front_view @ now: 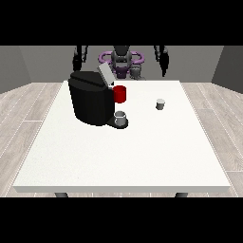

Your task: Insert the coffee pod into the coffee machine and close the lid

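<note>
- The pod stands upright on the desk, right of the machine and apart from it.
- The machine's lid is tilted open.
- Both hands hang far back, above the desk's far edge; the hand at the view's right is nearer the pod than the hand at the view's left.
- Whether the fingers are wide or curled I cannot tell.
- No readable writing.

No text, label, brand, number or sign could be read on anything near either hand or elsewhere on the table.
</note>
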Robot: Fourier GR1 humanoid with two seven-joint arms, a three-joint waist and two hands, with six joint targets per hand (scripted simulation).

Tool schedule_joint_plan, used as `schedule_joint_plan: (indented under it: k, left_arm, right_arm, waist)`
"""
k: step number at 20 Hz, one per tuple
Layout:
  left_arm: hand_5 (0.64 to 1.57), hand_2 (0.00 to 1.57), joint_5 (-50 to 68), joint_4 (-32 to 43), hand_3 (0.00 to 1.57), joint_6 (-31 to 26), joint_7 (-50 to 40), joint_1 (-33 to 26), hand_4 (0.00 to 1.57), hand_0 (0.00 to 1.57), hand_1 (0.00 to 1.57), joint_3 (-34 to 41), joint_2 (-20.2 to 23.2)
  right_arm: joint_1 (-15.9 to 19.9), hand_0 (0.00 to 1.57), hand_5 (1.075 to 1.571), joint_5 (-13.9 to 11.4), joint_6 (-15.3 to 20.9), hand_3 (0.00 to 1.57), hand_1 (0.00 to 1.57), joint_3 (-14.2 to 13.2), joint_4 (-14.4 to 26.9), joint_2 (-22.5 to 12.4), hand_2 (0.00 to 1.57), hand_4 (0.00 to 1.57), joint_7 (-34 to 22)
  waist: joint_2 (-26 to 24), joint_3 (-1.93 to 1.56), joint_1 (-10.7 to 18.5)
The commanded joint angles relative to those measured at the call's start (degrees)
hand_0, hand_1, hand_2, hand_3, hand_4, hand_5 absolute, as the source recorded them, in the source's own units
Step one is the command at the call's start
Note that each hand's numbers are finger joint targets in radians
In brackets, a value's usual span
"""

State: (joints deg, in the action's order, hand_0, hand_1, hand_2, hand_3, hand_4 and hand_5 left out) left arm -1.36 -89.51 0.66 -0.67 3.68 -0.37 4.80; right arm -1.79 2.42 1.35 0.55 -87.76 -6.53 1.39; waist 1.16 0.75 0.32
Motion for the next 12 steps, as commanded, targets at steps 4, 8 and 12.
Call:
schedule_joint_plan:
  k: [4, 8, 12]
  left_arm:
    - [1.571, 0.00, 4.96, 0.94, 0.00, -4.80, 4.42, -0.55, 0.27, 0.00, 0.00, 3.29, 1.29]
    - [1.571, 0.00, 7.58, 3.71, 0.00, -8.85, 12.73, -2.08, 0.28, 0.00, 0.00, 5.88, 3.06]
    - [1.571, 0.00, 1.26, 6.98, 0.00, -8.85, 16.90, -1.57, 0.31, 0.00, 0.00, 5.02, 6.24]
  right_arm:
    - [-1.37, 0.00, 1.571, -0.97, -1.84, 0.00, 0.00, 1.52, 1.17, 0.95, 0.00, 0.13, -0.05]
    - [2.19, 0.00, 1.571, -0.19, 6.41, 0.00, 0.00, -4.64, -1.09, 3.62, 0.00, 0.11, 3.10]
    - [2.45, 0.00, 1.571, -1.38, 6.95, 0.00, 0.00, -2.92, -0.16, 5.37, 0.00, 0.14, 5.90]
  waist:
    - [-2.98, -0.74, -0.09]
    - [-1.93, -0.71, -1.04]
    - [-0.13, -0.74, -1.46]
